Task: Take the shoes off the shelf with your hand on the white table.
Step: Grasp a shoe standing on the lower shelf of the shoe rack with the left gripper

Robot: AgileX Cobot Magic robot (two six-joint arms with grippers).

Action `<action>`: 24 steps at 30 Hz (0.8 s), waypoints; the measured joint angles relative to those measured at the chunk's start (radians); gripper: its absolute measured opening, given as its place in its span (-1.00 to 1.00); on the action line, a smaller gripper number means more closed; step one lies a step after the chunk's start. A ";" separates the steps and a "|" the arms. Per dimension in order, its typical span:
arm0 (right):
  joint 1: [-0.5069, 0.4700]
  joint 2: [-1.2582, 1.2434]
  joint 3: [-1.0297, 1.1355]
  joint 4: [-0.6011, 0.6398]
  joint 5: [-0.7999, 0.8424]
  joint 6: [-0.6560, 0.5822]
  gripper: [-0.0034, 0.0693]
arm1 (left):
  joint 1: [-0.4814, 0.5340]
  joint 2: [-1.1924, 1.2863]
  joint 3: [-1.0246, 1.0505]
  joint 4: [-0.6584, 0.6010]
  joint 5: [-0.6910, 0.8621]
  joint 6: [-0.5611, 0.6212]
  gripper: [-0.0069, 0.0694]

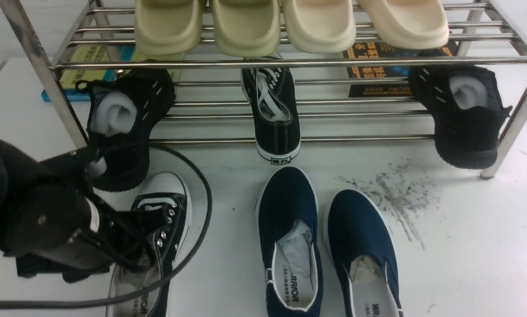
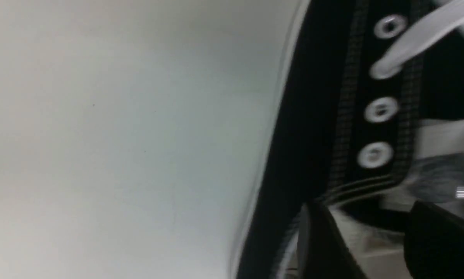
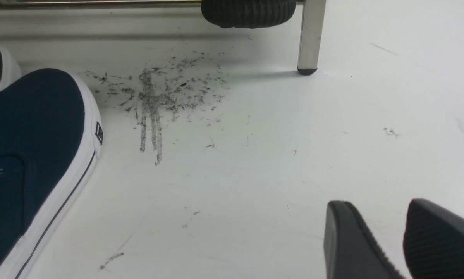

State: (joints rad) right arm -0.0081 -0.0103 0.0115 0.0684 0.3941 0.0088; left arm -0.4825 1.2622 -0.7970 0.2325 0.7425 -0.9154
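Left wrist view: one black canvas sneaker [image 2: 313, 128] lies on the white table [image 2: 119, 135] directly beneath your left pincer [image 2: 363, 211]. The pincer's two fingers [image 2: 321, 244] stand apart over the shoe's opening with only the pale insole showing between them, so the pincer is released and grips nothing. In the front view this sneaker points its white toe cap away from the pincer, toward the shelf [image 1: 290, 63]. The second sneaker [image 1: 272, 114] is ahead and to the right of the left pincer, well apart from it, on the shelf's lower tier, toe inward and heel overhanging the front bar. Just ahead of the left pincer an all-black knit shoe [image 1: 122, 127] stuffed with white paper rests on that tier, its heel near the arm; its partner [image 1: 466, 114] sits at the tier's far right end. To the pincer's right, on the table, two navy slip-ons [image 1: 290, 237] lie side by side. A black cable [image 1: 199, 220] loops around the pincer and the sneaker under it. Four pale slides [image 1: 290, 26] fill the upper tier, and books [image 1: 85, 66] show through the bars. Your right pincer [image 3: 373, 203], seen only in the right wrist view, is likewise released, fingers apart with bare table between them. Beyond its fingertips you see grey scuff marks [image 3: 154, 97], a shelf leg [image 3: 309, 38] and one navy slip-on off to the side.
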 joint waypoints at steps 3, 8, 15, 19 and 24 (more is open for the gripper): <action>0.000 0.000 0.000 0.000 0.000 0.000 -0.24 | 0.000 -0.009 -0.085 -0.038 0.016 0.049 0.06; 0.000 0.000 0.000 0.000 0.000 0.000 -0.24 | 0.000 0.060 -0.297 -0.189 0.020 0.274 -0.23; 0.000 0.000 0.000 0.000 0.000 0.000 -0.24 | 0.000 0.278 -0.469 -0.296 0.021 0.352 -0.76; 0.000 0.000 0.000 0.000 0.000 0.000 -0.24 | 0.000 0.412 -0.554 -0.381 -0.043 0.347 -0.81; 0.000 0.000 0.000 0.000 0.000 0.000 -0.24 | 0.000 0.474 -0.580 -0.405 -0.128 0.341 -0.58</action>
State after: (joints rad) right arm -0.0081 -0.0103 0.0115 0.0684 0.3941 0.0088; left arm -0.4825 1.7361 -1.3771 -0.1728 0.6147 -0.5746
